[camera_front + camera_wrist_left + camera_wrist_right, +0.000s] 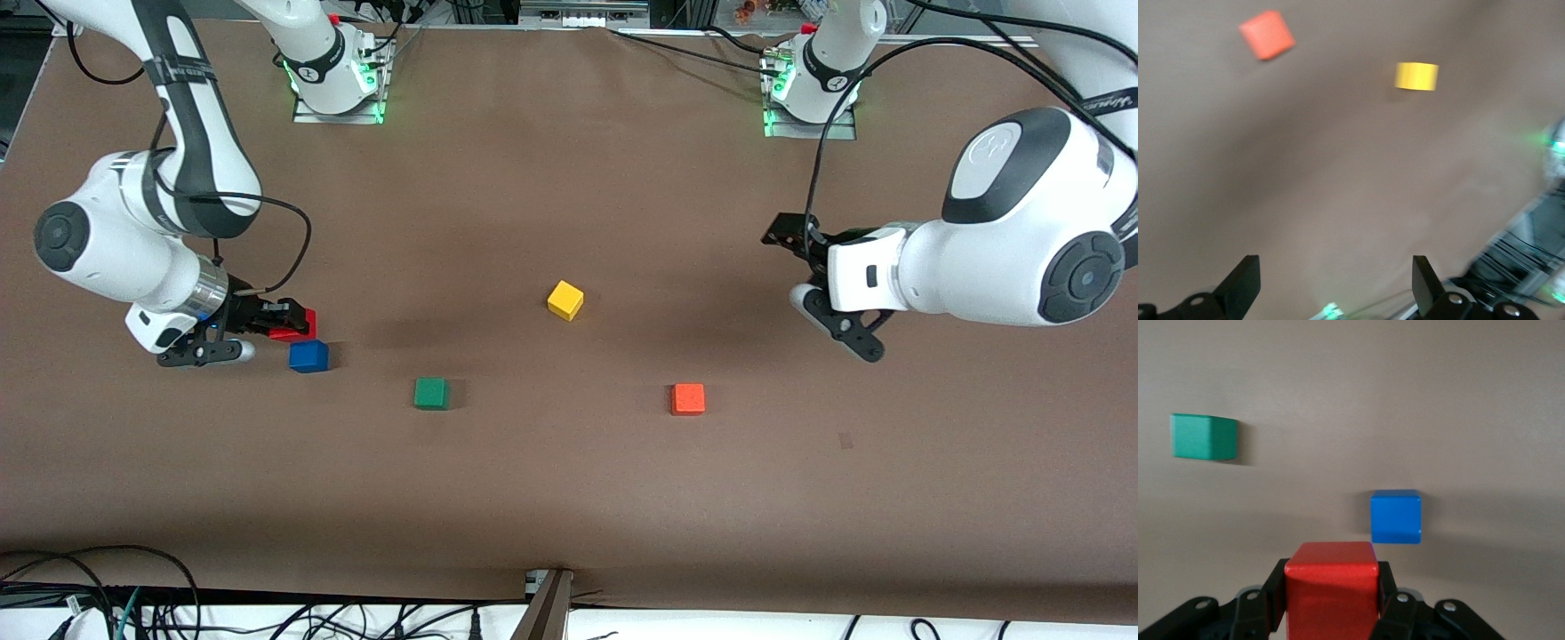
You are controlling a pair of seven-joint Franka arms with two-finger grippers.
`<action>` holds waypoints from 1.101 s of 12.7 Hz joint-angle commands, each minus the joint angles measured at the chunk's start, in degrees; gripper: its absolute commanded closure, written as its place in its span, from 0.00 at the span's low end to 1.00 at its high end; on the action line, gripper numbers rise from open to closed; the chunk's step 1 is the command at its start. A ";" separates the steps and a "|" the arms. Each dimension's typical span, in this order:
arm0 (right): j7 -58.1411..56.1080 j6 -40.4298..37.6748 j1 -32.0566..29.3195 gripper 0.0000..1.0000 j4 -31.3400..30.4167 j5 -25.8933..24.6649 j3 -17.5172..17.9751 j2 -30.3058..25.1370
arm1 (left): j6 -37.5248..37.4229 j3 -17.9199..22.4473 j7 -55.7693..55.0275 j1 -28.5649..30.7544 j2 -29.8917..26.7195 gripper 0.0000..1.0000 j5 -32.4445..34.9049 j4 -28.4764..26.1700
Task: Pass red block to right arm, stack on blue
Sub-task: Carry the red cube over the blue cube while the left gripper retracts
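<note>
Starting at the right arm's end of the surface [569, 498]: the right end effector [289, 322] is hanging well above the surface w/ the red block [298, 325] clamped between its fingers. In the right wrist view the block is sitting squarely between both black fingers [1275, 597], so the grip is looking solid. The blue block [308, 356] is lying on the surface below the held red one, a bit nearer the front camera. The red isn't sitting on top of it, so the stack isn't done yet.

Moving on from that end effector toward the left arm's end, the green block [431, 393] is sitting apart from the blue, then the yellow block [565, 300] around mid-surface, then the orange block [688, 398].

At the left arm's end, the left end effector [822, 267] is hovering over bare surface w/ its fingers [1241, 285] spread wide apart and gripping nothing. The orange block is near it and the yellow one is about as close; both are showing up blurry in the left wrist view.
</note>
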 commanded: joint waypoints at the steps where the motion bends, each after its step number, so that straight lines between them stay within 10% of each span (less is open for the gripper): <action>1: -2.35 6.56 0.15 1.00 -4.59 -2.45 -1.01 -0.62 | -2.08 0.34 -2.62 -0.99 -4.10 0.00 9.09 2.09; 3: -2.79 9.74 0.15 1.00 -4.87 -2.90 -1.10 0.87 | -2.08 5.32 -7.44 -2.38 -8.30 0.00 9.28 1.58; 6: -3.49 13.44 0.15 1.00 -4.87 -3.86 -1.45 2.81 | 5.52 24.90 -8.43 -15.37 -17.45 0.00 8.24 -9.72; 9: -3.06 15.02 0.15 1.00 -4.69 -3.86 -1.45 3.86 | 20.39 26.27 -9.13 -14.35 -28.00 0.00 7.70 -27.66; 14: -2.70 15.55 0.24 1.00 -4.34 -3.78 -1.45 4.83 | 20.16 25.22 -10.71 -9.77 -29.25 0.00 7.61 -29.28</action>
